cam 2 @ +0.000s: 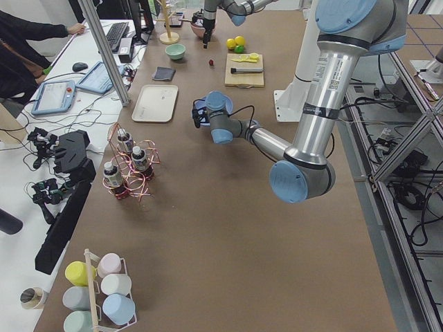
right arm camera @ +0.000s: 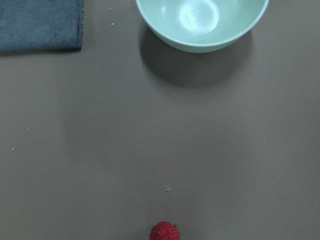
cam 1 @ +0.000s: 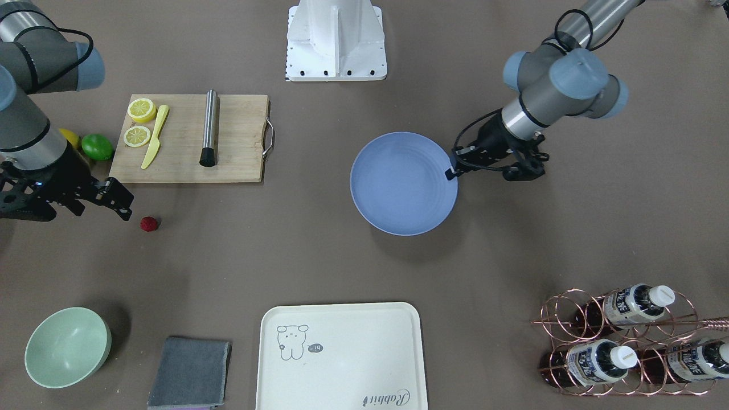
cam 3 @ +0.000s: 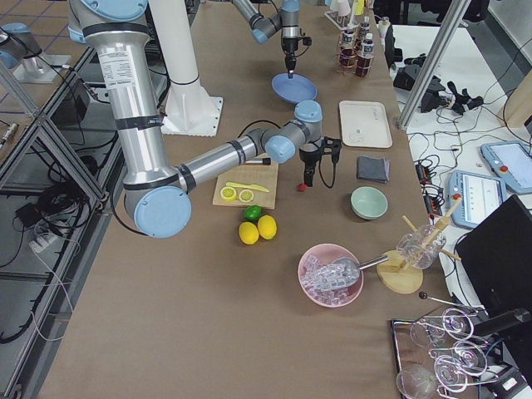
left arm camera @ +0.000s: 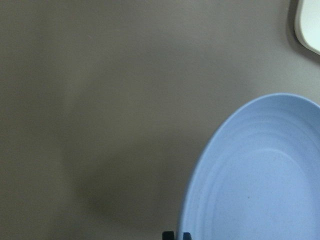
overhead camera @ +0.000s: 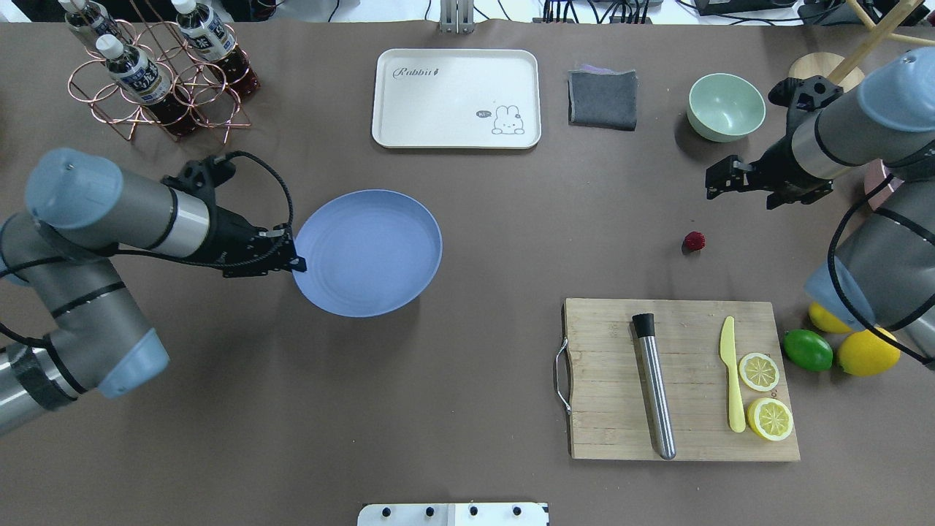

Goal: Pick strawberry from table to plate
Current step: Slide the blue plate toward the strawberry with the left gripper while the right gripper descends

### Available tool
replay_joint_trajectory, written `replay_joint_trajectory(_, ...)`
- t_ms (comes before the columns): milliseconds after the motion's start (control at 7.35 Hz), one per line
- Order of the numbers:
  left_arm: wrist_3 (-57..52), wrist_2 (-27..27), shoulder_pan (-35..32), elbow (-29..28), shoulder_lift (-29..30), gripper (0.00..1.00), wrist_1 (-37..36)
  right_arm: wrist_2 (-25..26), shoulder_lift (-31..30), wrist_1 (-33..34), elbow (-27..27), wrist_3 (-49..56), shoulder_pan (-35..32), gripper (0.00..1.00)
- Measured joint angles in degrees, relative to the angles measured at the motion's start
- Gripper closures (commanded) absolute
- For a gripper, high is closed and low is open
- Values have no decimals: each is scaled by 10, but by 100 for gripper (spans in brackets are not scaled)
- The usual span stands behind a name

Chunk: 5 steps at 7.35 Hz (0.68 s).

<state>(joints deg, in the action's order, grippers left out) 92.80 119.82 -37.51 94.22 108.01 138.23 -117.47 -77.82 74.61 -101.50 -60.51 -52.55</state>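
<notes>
I see the small dark-red bumpy strawberry [overhead camera: 694,241] lying on the matte grey-brown table [overhead camera: 467,365], on the right side. It is between the mint-green round bowl [overhead camera: 727,106] at the far side and the wooden cutting board [overhead camera: 679,380] at the near side, and it touches neither of them.

The right gripper [cam 3: 321,174] hangs above the table with its fingers pointing down and spread wide, holding nothing. The strawberry is not between them. In the overhead view it lies a little left of this gripper and nearer to the robot. In the right wrist view the berry sits at the bottom edge, in the middle, and no fingertip shows there.

The round periwinkle-blue plate [overhead camera: 380,248] with a raised rim is well apart from the berry, left of the table's middle. The left gripper [overhead camera: 294,263] is at the plate's left rim. Its tips stand narrow, and in the left wrist view the rim seems to pass between them.
</notes>
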Motion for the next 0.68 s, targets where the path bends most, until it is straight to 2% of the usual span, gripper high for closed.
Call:
replay_joint_trajectory(408, 65, -120, 99, -2, 57, 100, -29, 28, 9, 0, 6, -11, 30, 0)
replay_joint_trajectory(680, 71, -160, 128, -5, 71, 100, -41, 39, 9, 0, 7, -18, 47, 0)
